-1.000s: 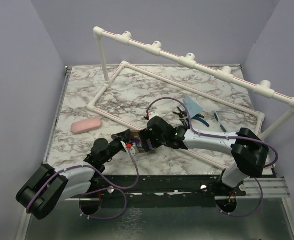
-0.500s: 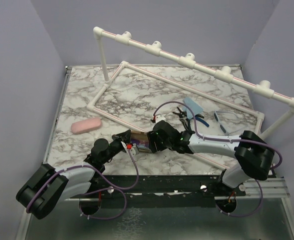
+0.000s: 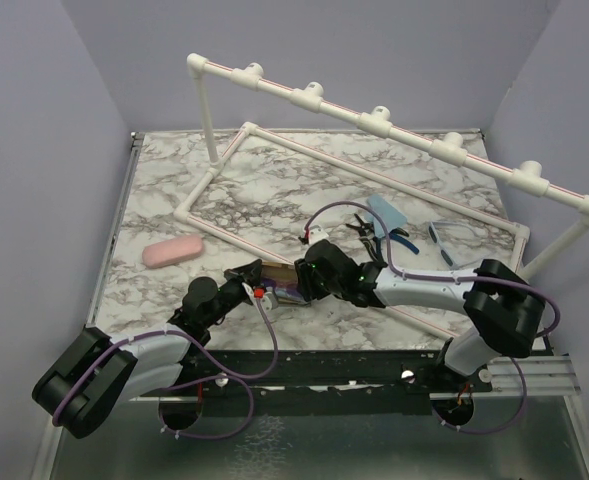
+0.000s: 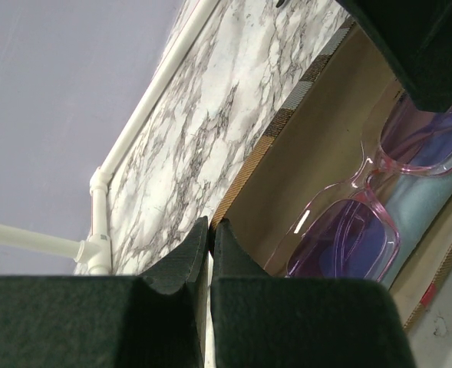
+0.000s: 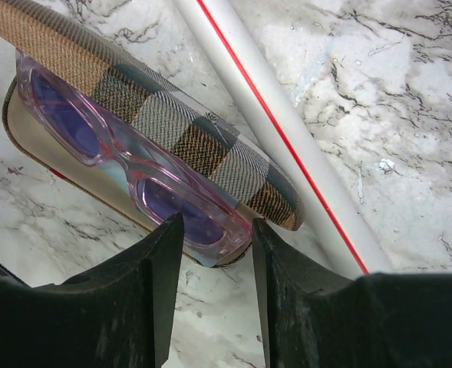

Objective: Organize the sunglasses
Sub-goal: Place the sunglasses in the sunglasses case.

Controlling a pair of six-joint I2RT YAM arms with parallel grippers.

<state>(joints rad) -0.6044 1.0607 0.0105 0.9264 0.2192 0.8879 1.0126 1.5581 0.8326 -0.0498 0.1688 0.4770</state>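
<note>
I see my left gripper (image 4: 210, 253) pinched on the plaid case (image 5: 172, 130) lid; right gripper (image 5: 214, 253) jaws narrowly straddle the pink sunglasses (image 5: 126, 165).

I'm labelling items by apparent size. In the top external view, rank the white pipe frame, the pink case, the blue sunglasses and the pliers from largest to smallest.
1. white pipe frame, by far the largest.
2. pink case.
3. blue sunglasses and pliers: they look about alike, and the pliers are partly covered, so I won't rank them.

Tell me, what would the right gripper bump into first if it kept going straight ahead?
Probably the pink sunglasses. The right gripper points at their near end, where they lie in the open plaid case. Depth is hard to judge.
</note>
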